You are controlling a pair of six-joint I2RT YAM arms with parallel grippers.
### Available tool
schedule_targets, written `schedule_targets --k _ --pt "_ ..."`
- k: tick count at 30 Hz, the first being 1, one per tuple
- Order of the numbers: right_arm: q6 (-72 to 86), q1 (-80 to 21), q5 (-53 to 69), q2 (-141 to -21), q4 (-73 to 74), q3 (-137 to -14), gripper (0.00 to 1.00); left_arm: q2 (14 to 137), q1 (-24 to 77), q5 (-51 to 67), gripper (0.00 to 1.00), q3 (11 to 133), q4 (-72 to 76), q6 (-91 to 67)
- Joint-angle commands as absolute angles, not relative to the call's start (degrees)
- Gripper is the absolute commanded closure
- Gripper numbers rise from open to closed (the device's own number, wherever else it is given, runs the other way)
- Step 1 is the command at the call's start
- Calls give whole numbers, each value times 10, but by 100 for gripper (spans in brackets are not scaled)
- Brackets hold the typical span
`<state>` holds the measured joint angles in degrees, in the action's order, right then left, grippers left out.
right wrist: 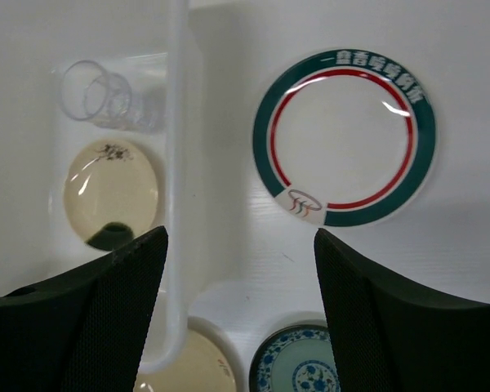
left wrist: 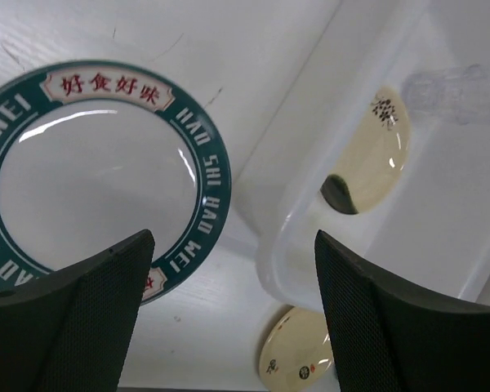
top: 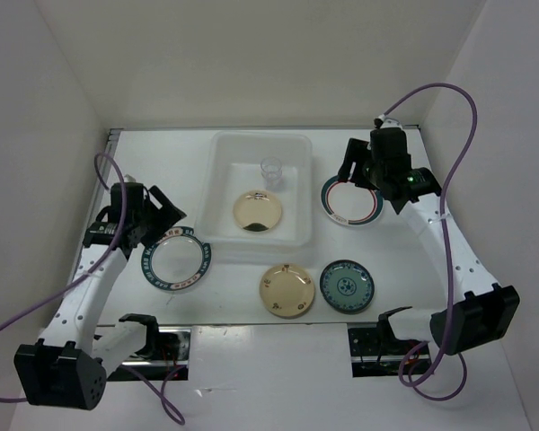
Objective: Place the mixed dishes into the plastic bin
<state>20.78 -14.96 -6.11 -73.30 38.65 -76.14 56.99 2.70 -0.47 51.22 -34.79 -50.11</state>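
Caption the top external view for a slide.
Open left gripper by the teal-rimmed plate, open right gripper by the green-red plate; plastic bin holds a cream bowl and clear cup.

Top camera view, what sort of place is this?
Probably a robot test booth: bare white walls enclose the table, where a left arm and right arm flank a plastic bin.

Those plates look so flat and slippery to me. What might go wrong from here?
The teal-rimmed plate lies flat, so the open left fingers may slip off its edge. A plate dropped into the bin could strike the clear cup already inside.
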Motion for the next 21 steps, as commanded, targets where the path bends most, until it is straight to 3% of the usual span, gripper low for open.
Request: schedule_targets --k 1,9,14,21 --pt "232 -148 -176 -747 391 -754 22 541 22 30 14 498 -330 -526" --pt "284 -34 -154 -833 390 -721 27 533 22 54 14 481 -306 -543" --pt "302 25 -122 -886 376 -693 40 528 22 54 13 481 -306 -543" --pt "308 80 -39 -952 352 -672 47 523 22 61 13 470 -295 -543"
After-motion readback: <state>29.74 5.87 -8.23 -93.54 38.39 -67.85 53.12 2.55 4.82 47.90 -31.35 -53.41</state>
